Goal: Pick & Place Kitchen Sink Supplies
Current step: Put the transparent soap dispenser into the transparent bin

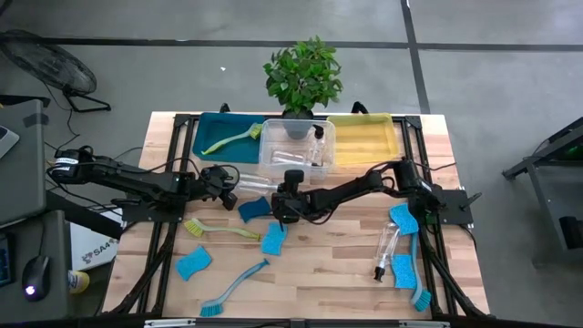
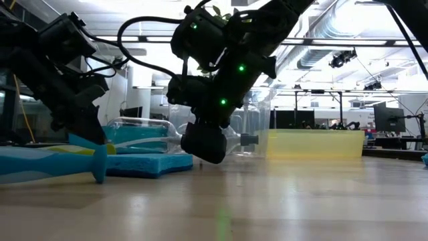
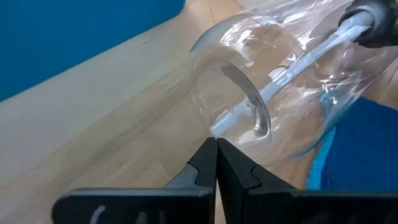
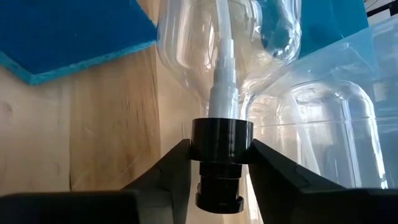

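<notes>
A clear plastic bottle [image 1: 259,185] with a black pump top lies on its side on the table, just in front of the clear bin [image 1: 273,162]. My right gripper [image 4: 221,152] is shut on its pump end and shows mid-table in the high view [image 1: 286,195]. My left gripper [image 3: 216,149] is shut, with its tips at the bottle's round base [image 3: 239,106]; in the high view it is left of the bottle [image 1: 230,186]. A blue sponge [image 1: 255,209] lies on the table right beside the bottle's near side. My right gripper pinches the bottle's black pump collar [image 4: 222,134] between its two fingers. The fingers come slanting down from the table's right and point along the bottle. The bottle stretches away from them on its side. My left gripper's shut fingertips [image 3: 211,155] meet the lower edge of the bottle's base [image 3: 219,132], coming from the table's left.
Teal bin [image 1: 211,128] holding a yellow-green brush [image 1: 233,138], clear bin with bottles, yellow bin [image 1: 366,138] and a plant [image 1: 303,75] at the far edge. Sponges [image 1: 193,262] [image 1: 273,239] [image 1: 404,219], brushes [image 1: 221,230] [image 1: 233,289] and another bottle [image 1: 387,246] lie in front.
</notes>
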